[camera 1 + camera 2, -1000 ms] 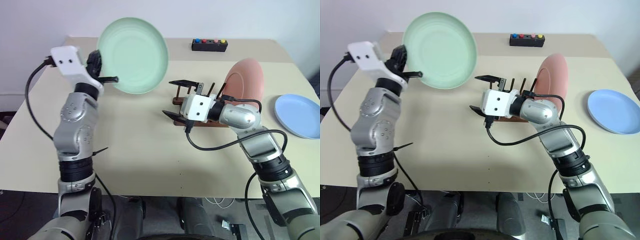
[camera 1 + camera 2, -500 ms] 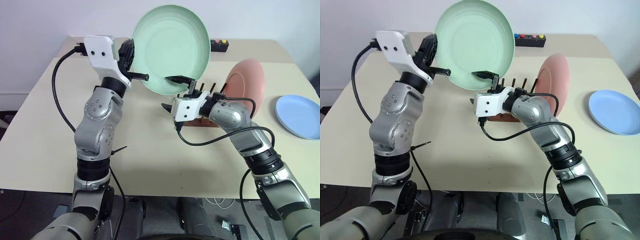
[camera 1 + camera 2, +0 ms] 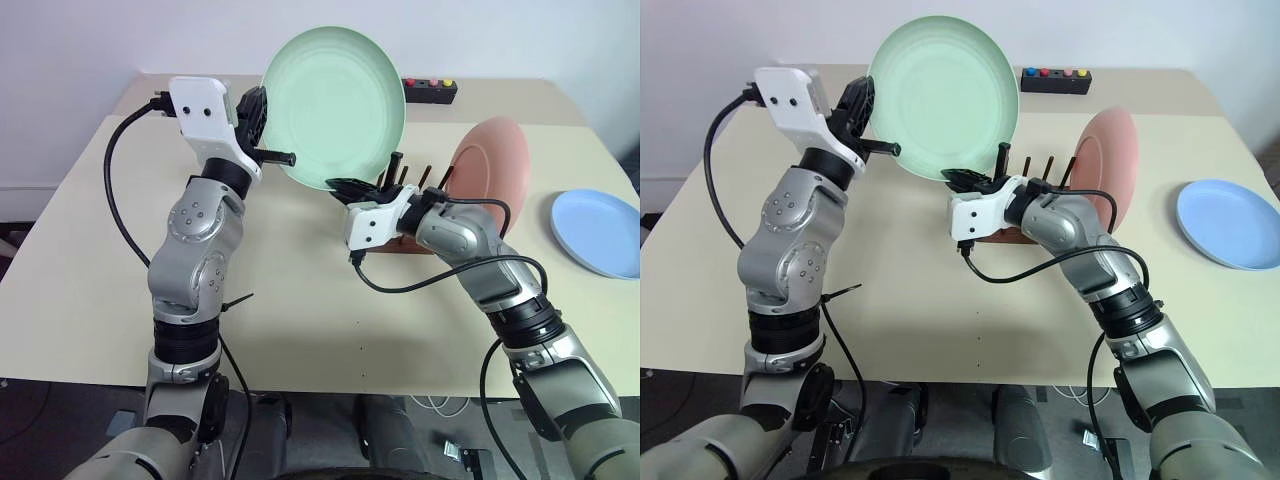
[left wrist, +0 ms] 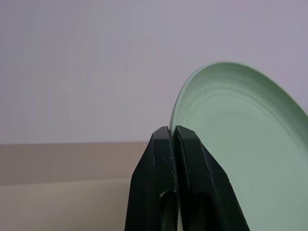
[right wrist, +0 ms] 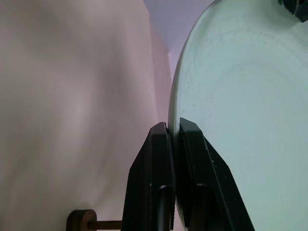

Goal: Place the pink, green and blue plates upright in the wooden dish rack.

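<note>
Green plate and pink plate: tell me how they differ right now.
The green plate is held up in the air, with the left gripper and the right gripper both shut on its rim; the pink plate stands upright in the wooden dish rack, with no gripper on it. Both are round, plain and on edge.

Bright, even indoor light; soft faint shadows fall on the desk [image 3: 300, 330]. Head views sharp; wrist close-ups slightly soft.

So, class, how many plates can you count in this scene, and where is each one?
3. The green plate is held up in the air by both pincers, the pink plate stands in the wooden rack, and the blue plate lies flat on the table.
</note>
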